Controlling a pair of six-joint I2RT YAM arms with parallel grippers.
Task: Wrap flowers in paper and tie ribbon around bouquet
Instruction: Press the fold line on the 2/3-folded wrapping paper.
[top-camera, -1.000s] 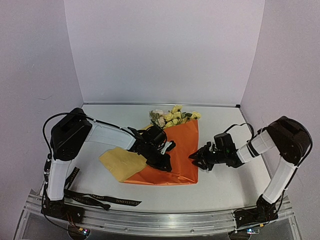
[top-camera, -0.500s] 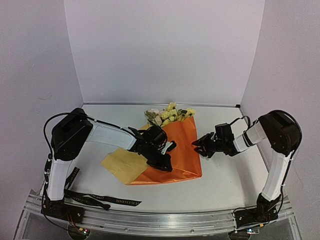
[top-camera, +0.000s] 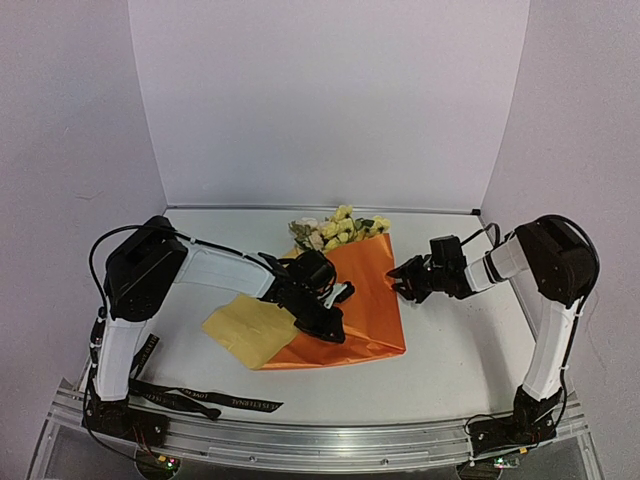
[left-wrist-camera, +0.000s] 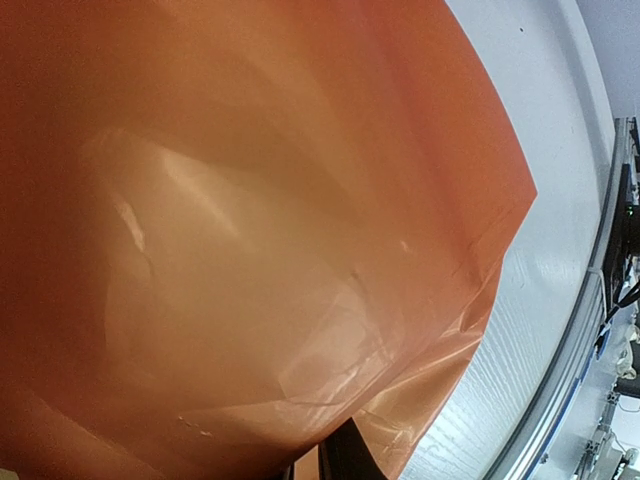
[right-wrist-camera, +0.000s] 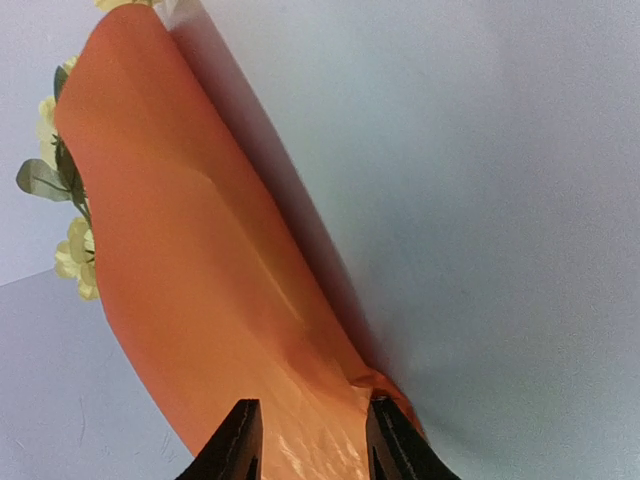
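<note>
1. At the near left, the ribbon (top-camera: 215, 398) lies loose on the tabletop (top-camera: 450, 350) beside the left arm's base, well apart from the paper (top-camera: 365, 285). Judge the tying as not yet begun.
2. The paper's left corner is not yet folded over, so you see a pale yellow flap of its inner side lying flat at the near left of the sheet.
3. The left gripper (top-camera: 328, 325) sits on the sheet just right of that flap, with its fingers (left-wrist-camera: 340, 455) close together. The left wrist view is almost all orange, with creases running toward the one dark finger that shows. It probably pinches the paper, but the view is too crowded to be sure.
4. The paper lies mid-tabletop, orange outside folded over, thin and slightly glossy. It has soft bulges and a crumpled near edge.
5. The flowers (top-camera: 335, 230) poke out past the paper's far edge, cream and yellow with green leaves. Their stems are hidden under the sheet.
6. The right gripper (top-camera: 400, 279) is at the paper's right edge. Its fingers (right-wrist-camera: 240, 445) stand partly apart, with the raised orange fold between them and nothing clamped.
7. My reading is that the wrap is partway done. The stems are covered, but the sheet is a loose fold rather than a closed cone. You have yet to roll it tighter and then fetch and tie the ribbon.
</note>
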